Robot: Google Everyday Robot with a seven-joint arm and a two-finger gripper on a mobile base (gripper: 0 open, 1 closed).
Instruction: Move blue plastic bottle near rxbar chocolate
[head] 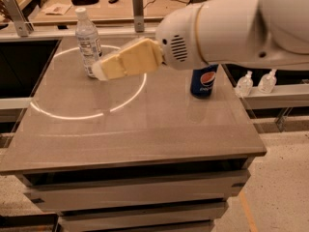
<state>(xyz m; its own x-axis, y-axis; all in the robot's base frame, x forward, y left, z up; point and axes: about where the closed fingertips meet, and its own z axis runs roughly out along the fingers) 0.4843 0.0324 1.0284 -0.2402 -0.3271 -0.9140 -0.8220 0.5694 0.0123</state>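
The blue plastic bottle [87,41], clear with a white cap and a white label, stands upright at the back left of the grey table [145,129], inside a white ring of light. My gripper [100,71] is cream-coloured and reaches in from the right on a large white arm [231,28]. Its tip is just right of the bottle's lower part, above the table. The rxbar chocolate is hidden behind the arm.
A blue Pepsi can [203,80] stands at the right of the table, partly under the arm. Two small clear pump bottles [245,84] stand on a ledge to the right. A cluttered wooden bench [106,8] lies behind the table.
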